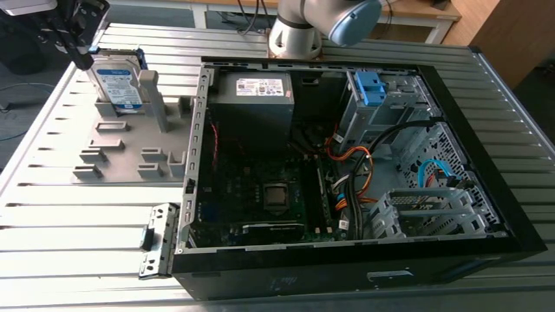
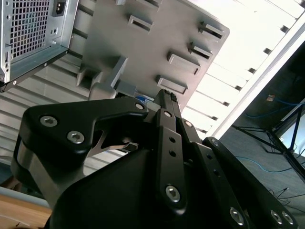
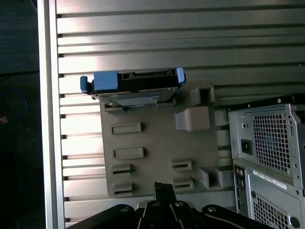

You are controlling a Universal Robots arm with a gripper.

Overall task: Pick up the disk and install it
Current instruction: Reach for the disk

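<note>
The disk (image 1: 117,81) stands on edge in a slot at the far end of the grey holder plate (image 1: 130,153), at the exterior view's upper left, its white-and-blue label facing the plate. In the first wrist view the disk (image 3: 133,87) shows edge-on with blue rails at both ends. My gripper (image 1: 80,57) hangs just beside and above the disk's upper corner, without holding it. In both wrist views its fingertips meet with nothing between them, over the holder plate (image 3: 152,143) and short of the disk; my gripper (image 3: 164,187) (image 2: 165,94) is shut.
An open black computer case (image 1: 485,214) lies on the slatted metal table (image 1: 69,227), to the exterior view's right of the holder. Inside are a grey power supply (image 1: 256,97), a drive cage with a blue bracket (image 1: 368,88), the mainboard and cables. The arm's base (image 1: 299,29) stands behind the case.
</note>
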